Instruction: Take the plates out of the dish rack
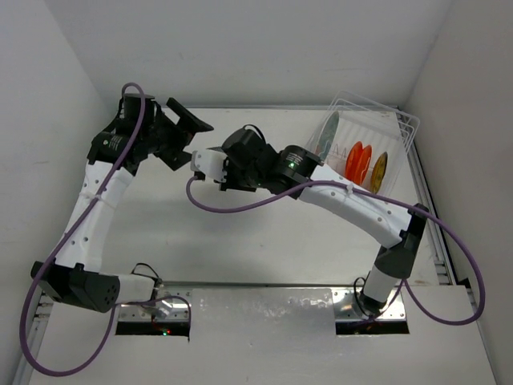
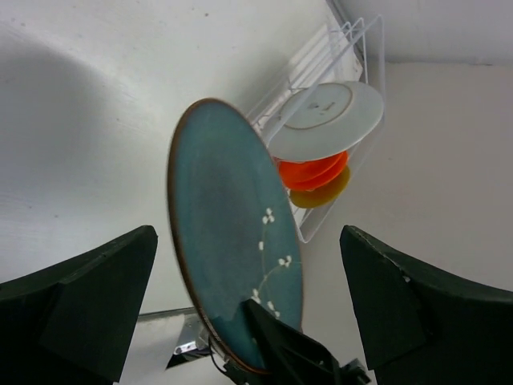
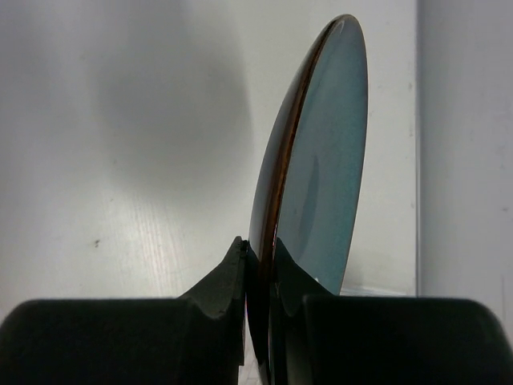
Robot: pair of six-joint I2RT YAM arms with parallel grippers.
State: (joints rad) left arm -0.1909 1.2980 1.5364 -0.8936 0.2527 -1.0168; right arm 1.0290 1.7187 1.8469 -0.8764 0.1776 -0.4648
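My right gripper [image 3: 259,257] is shut on the lower rim of the dark teal plate [image 3: 325,160] and holds it upright, edge-on, above the table. In the left wrist view the teal plate [image 2: 228,233] shows small white blossoms and stands between the wide-open fingers [image 2: 88,297] of my left gripper [image 2: 248,233], touching neither. In the top view the two grippers, left [image 1: 186,140] and right [image 1: 195,160], meet at the far left-centre. The clear dish rack [image 1: 401,128] at the far right holds a plate with a pale underside [image 2: 325,120], two orange-red plates [image 1: 357,160] and a yellow one [image 1: 378,170].
White walls close in the table at the back and on both sides. The rack [image 2: 353,48] sits in the far right corner. A purple cable [image 1: 232,207] hangs below the right arm. A metal strip [image 1: 264,309] runs along the near edge between the arm bases.
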